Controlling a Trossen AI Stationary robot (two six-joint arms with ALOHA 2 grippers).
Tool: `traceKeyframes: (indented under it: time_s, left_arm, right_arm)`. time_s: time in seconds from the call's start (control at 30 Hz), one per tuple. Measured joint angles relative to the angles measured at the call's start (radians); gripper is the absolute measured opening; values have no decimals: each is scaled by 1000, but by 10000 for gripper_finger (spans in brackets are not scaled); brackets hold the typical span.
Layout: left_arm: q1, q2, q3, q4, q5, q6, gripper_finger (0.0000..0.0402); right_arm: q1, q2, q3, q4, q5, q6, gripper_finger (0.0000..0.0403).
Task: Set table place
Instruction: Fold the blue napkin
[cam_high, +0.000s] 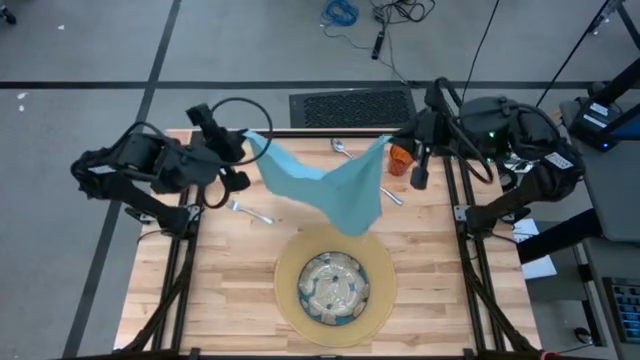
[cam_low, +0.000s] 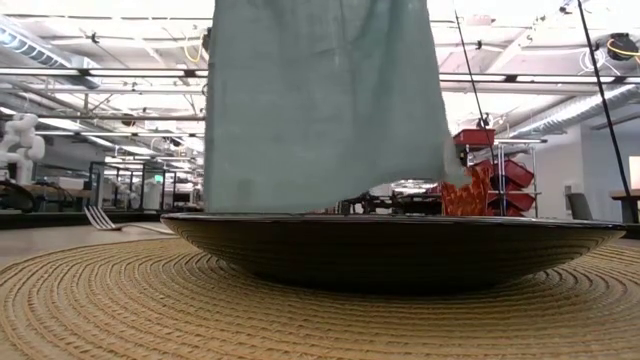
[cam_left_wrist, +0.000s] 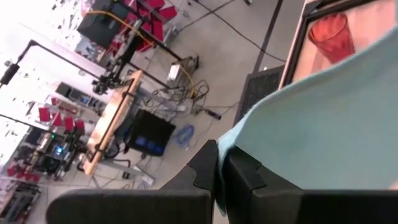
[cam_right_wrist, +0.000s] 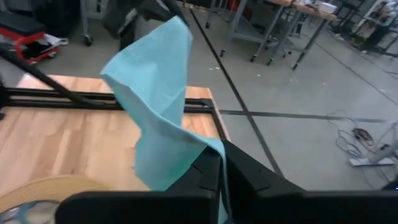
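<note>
Napkin stretched between two tools.
The left tool (cam_high: 250, 137) and right tool (cam_high: 388, 143) each clenched a corner of the teal napkin (cam_high: 335, 185), hung above the table (cam_high: 230, 270).
</note>
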Motion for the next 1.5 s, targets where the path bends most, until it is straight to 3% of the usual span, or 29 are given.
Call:
traceKeyframes:
  time_s: [0.3,0.5,0.67,0.9,1.07,1.17,1.33,1.5]
  left_arm:
    - [-159,5,0,-4,-103,-46,0]
    - [-82,1,32,-3,-153,0,0]
    - [77,0,55,9,-120,51,0]
    - [385,16,55,162,135,186,0]
    - [555,62,56,357,225,373,0]
    - [585,71,63,304,299,316,0]
    - [546,72,-5,91,322,127,0]
    - [459,26,-152,66,318,5,0]
  right_arm:
    - [145,-1,0,-77,166,67,0]
    - [59,-4,0,-66,178,30,0]
    - [-106,1,0,-53,56,-20,0]
    - [-367,44,0,68,-145,-119,0]
    - [-529,108,0,123,-248,-163,0]
    - [-569,121,0,101,-321,-139,0]
    - [-514,120,-25,43,-358,-141,0]
    - [-429,68,-186,34,-356,-111,0]
